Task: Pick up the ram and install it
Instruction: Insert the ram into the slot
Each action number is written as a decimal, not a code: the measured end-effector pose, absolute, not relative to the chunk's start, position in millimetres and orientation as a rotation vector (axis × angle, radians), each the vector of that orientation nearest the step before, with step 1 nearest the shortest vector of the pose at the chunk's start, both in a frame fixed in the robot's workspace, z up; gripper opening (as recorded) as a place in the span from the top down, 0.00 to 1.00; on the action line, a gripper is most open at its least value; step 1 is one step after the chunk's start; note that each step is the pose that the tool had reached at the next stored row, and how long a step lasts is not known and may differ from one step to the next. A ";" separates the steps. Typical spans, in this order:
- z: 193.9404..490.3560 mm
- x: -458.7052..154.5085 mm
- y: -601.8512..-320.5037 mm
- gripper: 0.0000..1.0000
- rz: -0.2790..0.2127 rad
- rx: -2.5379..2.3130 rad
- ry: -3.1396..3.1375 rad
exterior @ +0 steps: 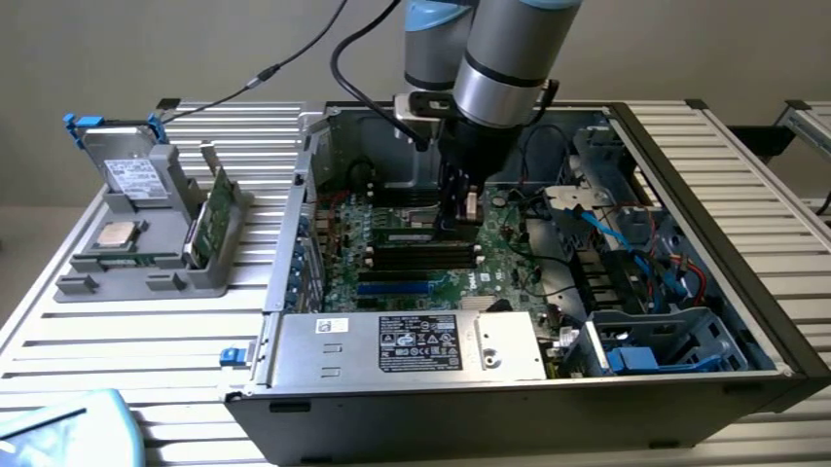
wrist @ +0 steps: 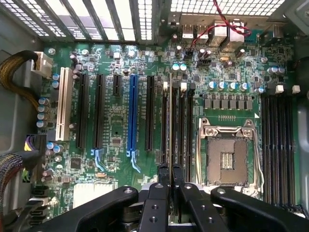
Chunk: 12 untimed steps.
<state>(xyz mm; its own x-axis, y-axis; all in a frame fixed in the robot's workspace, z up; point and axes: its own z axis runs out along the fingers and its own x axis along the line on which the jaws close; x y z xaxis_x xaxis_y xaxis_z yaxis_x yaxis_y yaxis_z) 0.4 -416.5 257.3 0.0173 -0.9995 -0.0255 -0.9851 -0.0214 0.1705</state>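
Observation:
The ram [exterior: 409,234] is a thin dark-green stick standing on edge among the black memory slots [exterior: 422,255] of the motherboard, inside the open computer case [exterior: 727,282]. My gripper [exterior: 454,222] reaches down into the case and is shut on the ram at the end nearer the exterior view's right. In the wrist view the ram [wrist: 170,121] shows edge-on as a narrow strip in line with a black slot. It runs away from my gripper [wrist: 170,175], whose two black fingertips [wrist: 163,173] press on either side of it. Whether it is fully seated in the slot I cannot tell.
A grey parts holder [exterior: 143,248] on the exterior view's left carries a silver processor chip [exterior: 119,233], a taller green card [exterior: 214,219] and a drive. The power supply [exterior: 409,342], blue and orange cables [exterior: 636,233] and the open processor socket [wrist: 227,157] are inside the case.

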 end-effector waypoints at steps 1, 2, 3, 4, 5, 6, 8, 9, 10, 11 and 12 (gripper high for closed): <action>255.4 0.4 -415.4 0.87 -0.210 2.163 -2.122; 253.7 0.5 -414.4 0.87 -0.210 2.163 -2.122; 250.0 0.6 -412.7 0.87 -0.210 2.163 -2.122; 248.1 0.7 -412.5 0.87 -0.210 2.163 -2.121; 246.6 0.6 -412.5 0.87 -0.210 2.163 -2.121; 245.3 0.6 -412.5 0.87 -0.209 2.163 -2.121; 241.6 0.6 -412.5 0.87 -0.209 2.163 -2.121; 239.8 0.6 -412.5 0.87 -0.209 2.163 -2.122; 237.9 0.7 -412.5 0.87 -0.209 2.163 -2.122; 236.6 0.7 -412.5 0.87 -0.209 2.163 -2.122; 236.1 0.7 -412.6 0.87 -0.209 2.163 -2.122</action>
